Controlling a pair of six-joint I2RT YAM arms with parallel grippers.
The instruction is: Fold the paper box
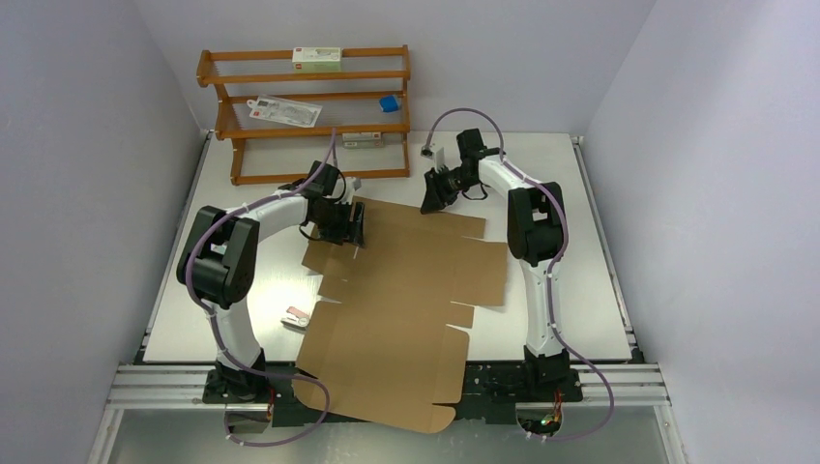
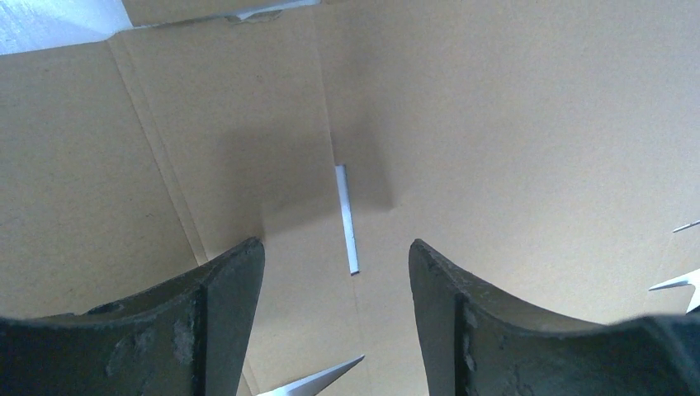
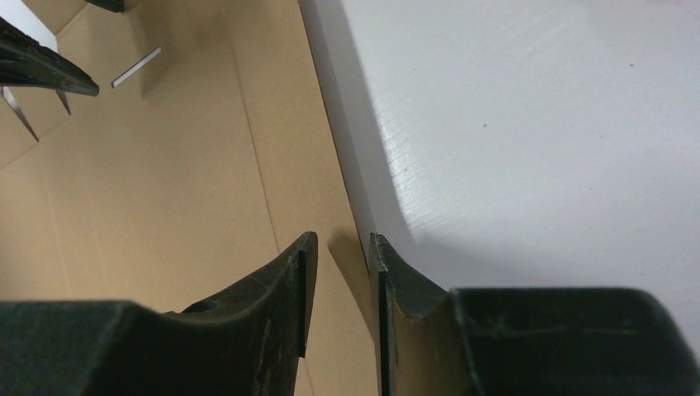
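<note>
R gripper (image 3: 342, 239): jaws nearly together astride the paper box (image 1: 406, 290) edge, approx. 1 o'clock of the sheet. No actual pinch yet, as the jaws are still a little apart. L gripper (image 2: 337, 247): jaws apart, nothing between, over a slit (image 2: 347, 216) at 11 o'clock. Sheet lies flat on table (image 1: 580, 290), centre to 6 o'clock, overhanging the near edge. Progress: no flap raised, no wall formed; all folds remain.

Paper box (image 1: 396, 319): matt brown corrugated cardboard. Table (image 1: 571, 193): smooth white. Rack (image 1: 253, 54): glossy wood.
</note>
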